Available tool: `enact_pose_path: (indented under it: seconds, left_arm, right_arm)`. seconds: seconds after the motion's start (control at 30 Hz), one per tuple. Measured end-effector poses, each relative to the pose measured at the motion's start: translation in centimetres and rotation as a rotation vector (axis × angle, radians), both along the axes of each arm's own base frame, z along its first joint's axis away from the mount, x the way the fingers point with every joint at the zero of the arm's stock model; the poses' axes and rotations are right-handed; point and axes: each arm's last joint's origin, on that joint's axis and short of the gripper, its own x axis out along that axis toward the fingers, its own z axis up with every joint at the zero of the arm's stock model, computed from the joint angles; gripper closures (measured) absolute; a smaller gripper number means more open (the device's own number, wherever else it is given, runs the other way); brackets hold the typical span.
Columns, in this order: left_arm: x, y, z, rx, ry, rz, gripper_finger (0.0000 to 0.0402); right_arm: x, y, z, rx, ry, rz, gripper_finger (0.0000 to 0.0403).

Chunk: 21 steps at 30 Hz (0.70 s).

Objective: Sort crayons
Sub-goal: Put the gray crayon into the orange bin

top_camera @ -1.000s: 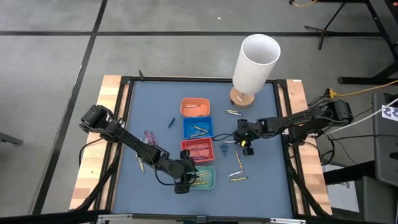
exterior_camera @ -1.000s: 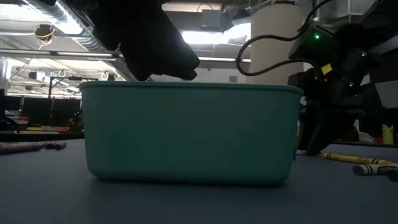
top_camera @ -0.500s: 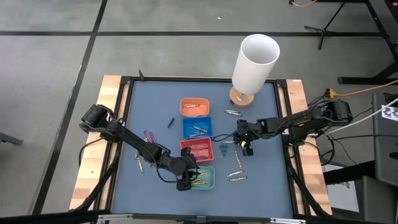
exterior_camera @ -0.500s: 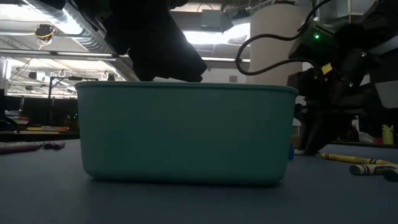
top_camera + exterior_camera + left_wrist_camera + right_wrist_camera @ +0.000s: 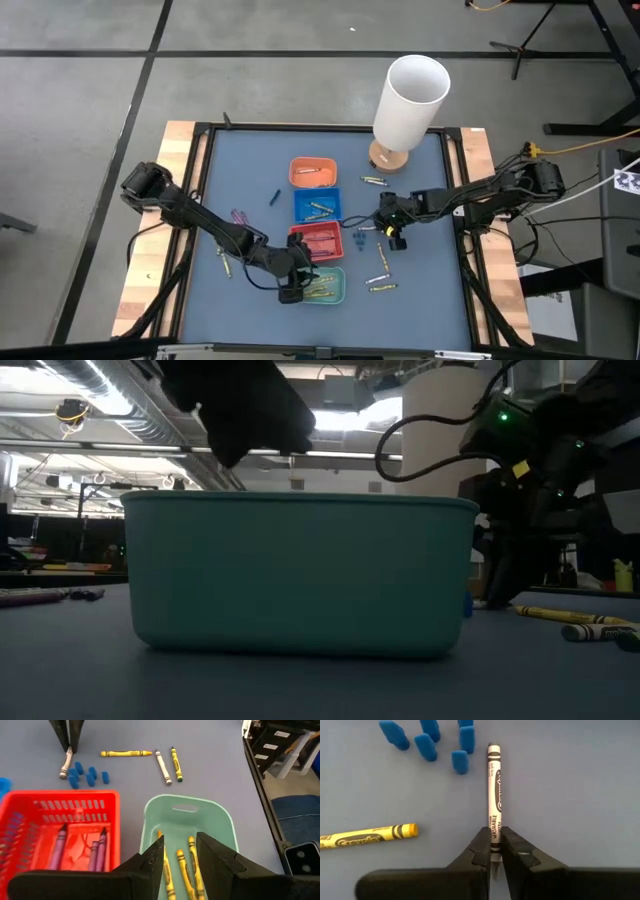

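Right gripper (image 5: 496, 851) is clamped on a white crayon (image 5: 494, 802), pinching its near end while the rest lies flat on the blue table (image 5: 580, 780). That grip shows in the right wrist view, along with a yellow crayon (image 5: 367, 836) to one side and a cluster of small blue bits (image 5: 427, 740) by the white crayon's far tip. From above, the same gripper (image 5: 384, 229) sits just right of the stacked trays, close to the blue bits (image 5: 359, 238).

Left gripper (image 5: 177, 857) hangs over the green tray (image 5: 220, 820), fingers parted and holding nothing. Its own camera looks straight into that tray: yellow crayons (image 5: 182, 867) lie along the bottom (the low view gives only the tray's solid teal wall (image 5: 300, 575), contents hidden). Next door, the red tray (image 5: 60, 800) holds purple crayons (image 5: 59, 847).

Overhead you get the full column: orange tray (image 5: 313, 172), blue tray (image 5: 317, 206), red, then green, with the left gripper (image 5: 291, 290) at the green tray's left edge. Loose purple crayons (image 5: 238, 219) lie left of the trays, loose yellow ones (image 5: 379, 279) to the right. A tall white cylinder (image 5: 410, 102) stands at the table's far side.

Down low, a yellow crayon and a white one rest on the table at far right.
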Motion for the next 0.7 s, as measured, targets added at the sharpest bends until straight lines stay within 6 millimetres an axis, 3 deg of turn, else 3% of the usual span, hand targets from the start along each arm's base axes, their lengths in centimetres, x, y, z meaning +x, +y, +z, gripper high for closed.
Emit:
enact_pose_path:
  seconds: [0.4, 0.7]
  left_arm:
    - [-2.7, 1.4, 3.6, 0.030, 0.031, 0.023, 0.0301]
    - [-3.8, 2.3, 4.2, 0.117, 0.059, 0.105, 0.0301]
  right_arm:
    - [3.0, -0.7, 5.5, -0.277, 0.015, 0.013, 0.0385]
    - [6.0, -1.0, 9.7, -0.462, -0.238, 0.014, 0.0385]
